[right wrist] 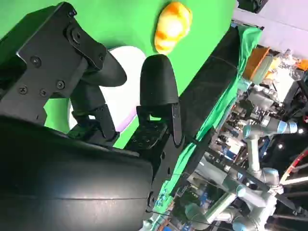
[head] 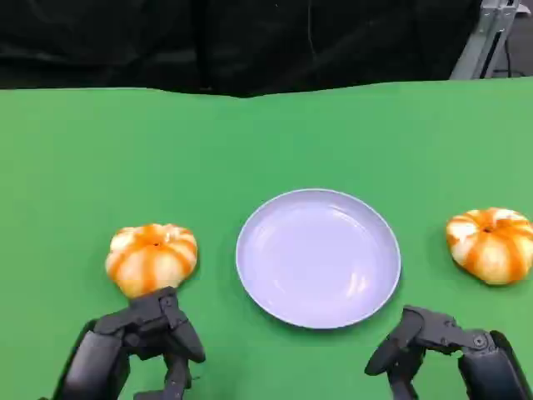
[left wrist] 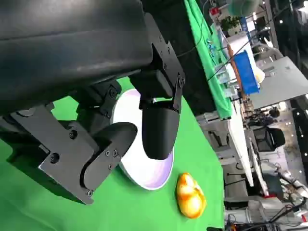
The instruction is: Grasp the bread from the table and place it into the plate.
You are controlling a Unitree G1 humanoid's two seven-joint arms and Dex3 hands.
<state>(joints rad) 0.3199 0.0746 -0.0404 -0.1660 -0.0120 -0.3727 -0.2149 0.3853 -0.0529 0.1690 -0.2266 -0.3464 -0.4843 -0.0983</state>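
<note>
2 striped orange-and-cream bread rolls lie on the green counter [head: 75,158], 1 on each side of the lavender plate [head: 275,287], both well apart from its rim and neither yet lifted. The left bread [head: 151,257] sits just beyond the left robot hand [head: 154,333], which hovers close behind it with fingers apart and nothing between them; the right bread [head: 491,243] lies farther off from the right robot hand [head: 425,342], which is likewise released and empty, held above the counter near its front edge. The plate holds nothing, so the task looks to be at its very start, with the reach to the nearer roll as the likely step in hand. To do it well, the left robot hand should probably go forward over the crown of the left bread, keeping its fingers spread wide enough to straddle the domed body, then settle down so the fingers close on opposite flanks rather than on the sloping top, where a rounded, glossy shape may slip out. A soft roll may dent, so a moderate squeeze seems wise. The lift should clear the plate's raised rim before moving sideways, and the release should come low over the plate's centre so the bread does not roll off.
</note>
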